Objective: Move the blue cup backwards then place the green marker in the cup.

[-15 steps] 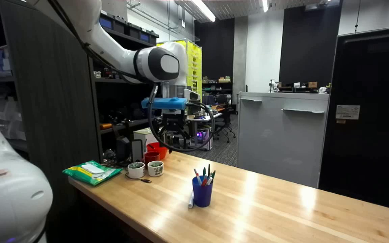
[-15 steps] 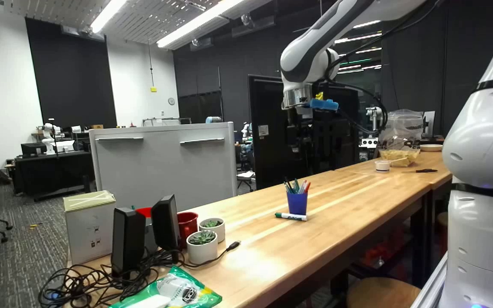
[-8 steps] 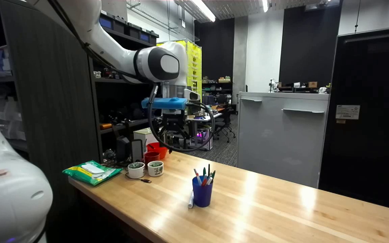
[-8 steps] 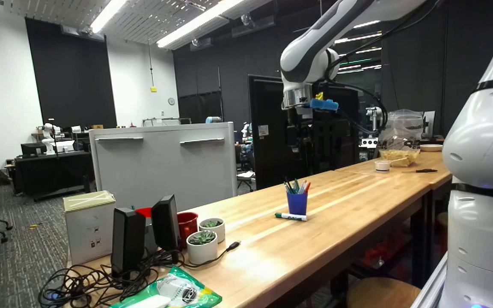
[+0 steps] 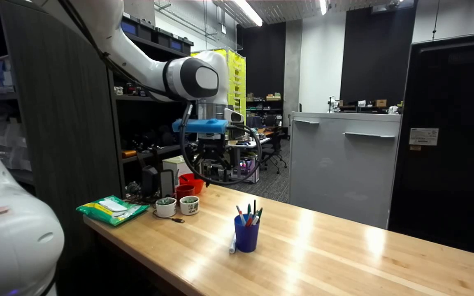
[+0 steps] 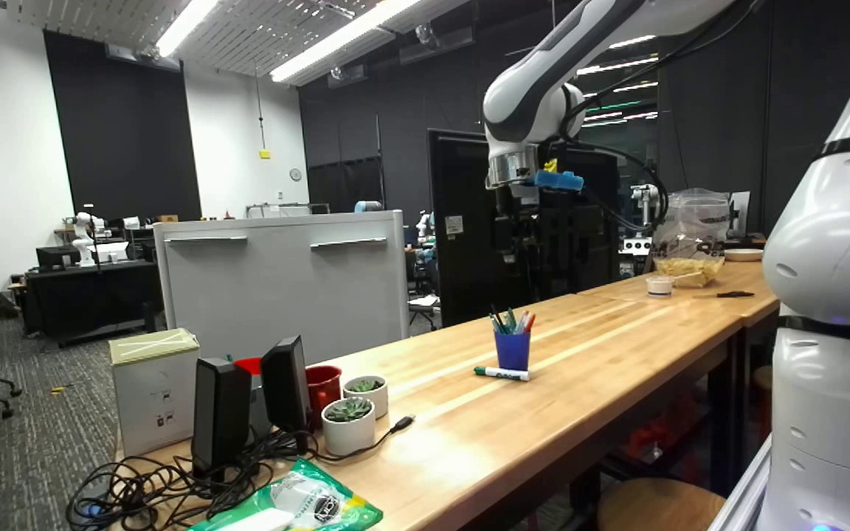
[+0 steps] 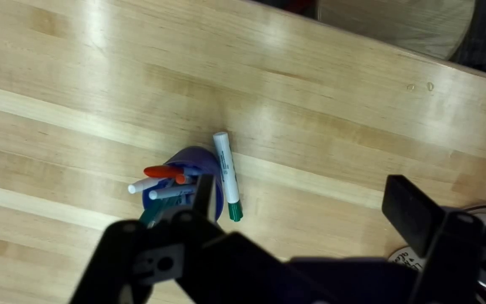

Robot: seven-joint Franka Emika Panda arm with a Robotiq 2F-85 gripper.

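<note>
The blue cup [image 5: 247,235] stands upright on the wooden table with several pens and markers in it; it also shows in an exterior view [image 6: 512,352] and in the wrist view [image 7: 197,157]. The green marker [image 6: 502,374], white with a green cap, lies on the table close beside the cup; it also shows in the wrist view [image 7: 227,171], and partly in an exterior view [image 5: 232,244]. My gripper [image 7: 300,190] is open and empty, high above the table. In the wrist view one finger covers part of the cup.
Two white plant pots [image 6: 350,426], a red mug [image 6: 323,389], black speakers [image 6: 285,383], cables and a green bag [image 5: 113,209] crowd one table end. A white tub [image 6: 659,286] and a bag of chips [image 6: 690,271] stand at the far end. The table's edge [image 7: 378,42] shows in the wrist view.
</note>
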